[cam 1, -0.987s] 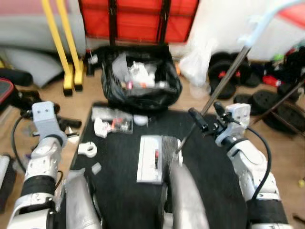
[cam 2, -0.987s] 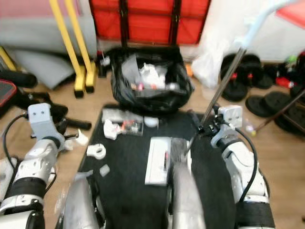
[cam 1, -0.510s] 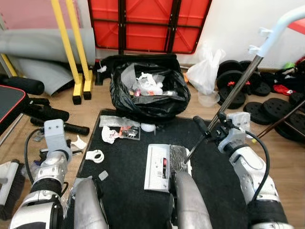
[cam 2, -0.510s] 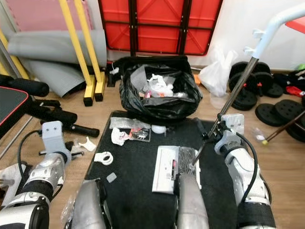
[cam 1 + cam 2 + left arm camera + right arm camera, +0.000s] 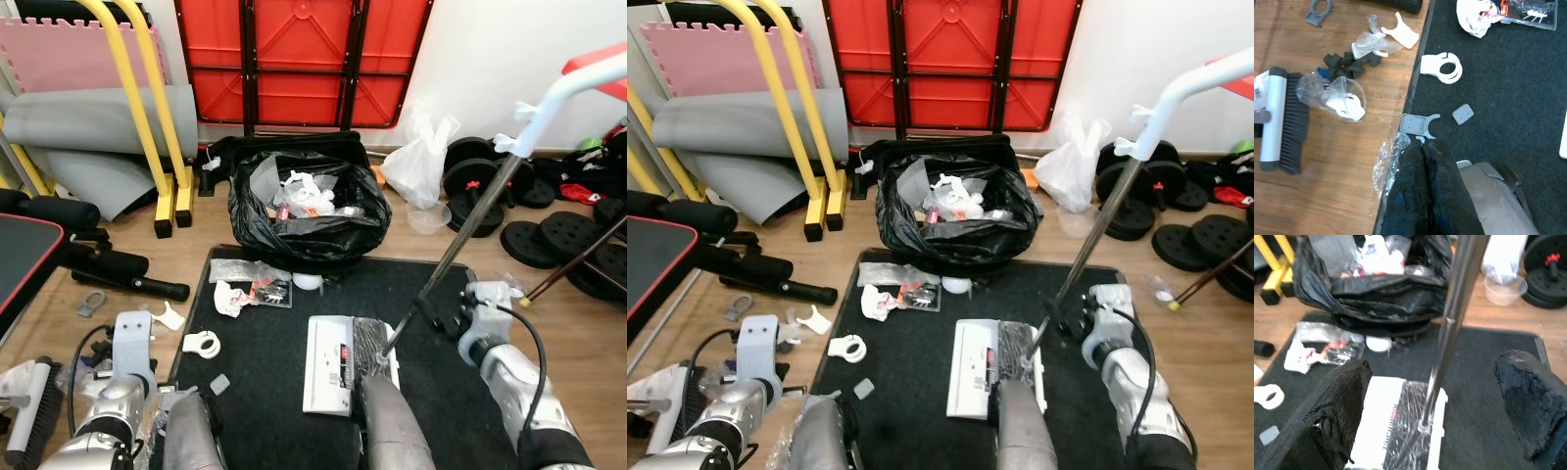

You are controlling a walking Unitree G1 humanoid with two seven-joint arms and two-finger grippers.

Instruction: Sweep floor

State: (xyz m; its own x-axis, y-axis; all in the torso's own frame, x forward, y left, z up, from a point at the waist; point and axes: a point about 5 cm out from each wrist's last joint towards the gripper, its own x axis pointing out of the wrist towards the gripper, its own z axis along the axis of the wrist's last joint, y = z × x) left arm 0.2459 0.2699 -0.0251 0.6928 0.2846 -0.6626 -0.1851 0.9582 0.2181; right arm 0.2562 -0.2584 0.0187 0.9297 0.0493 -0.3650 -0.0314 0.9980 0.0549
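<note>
In the left eye view the white dustpan stands on the black mat (image 5: pixel 265 392). Scraps (image 5: pixel 245 291) lie before the full trash bag (image 5: pixel 304 211), so I judge much sweeping is left.

In the left wrist view the left gripper (image 5: pixel 1425 161) has its jaws together, above a grey clip (image 5: pixel 1418 124).

In the right wrist view the right gripper (image 5: pixel 1437 401) has its jaws wide apart, with the dustpan's pole between them but not touched.

Silver arms, black cables; each end effector (image 5: pixel 1435 431) has 2 black textured fingers (image 5: pixel 1425 196).

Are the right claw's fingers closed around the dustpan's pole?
No. In the right wrist view the black fingers stand wide apart, with the dustpan's pole untouched in the gap between them.
</note>
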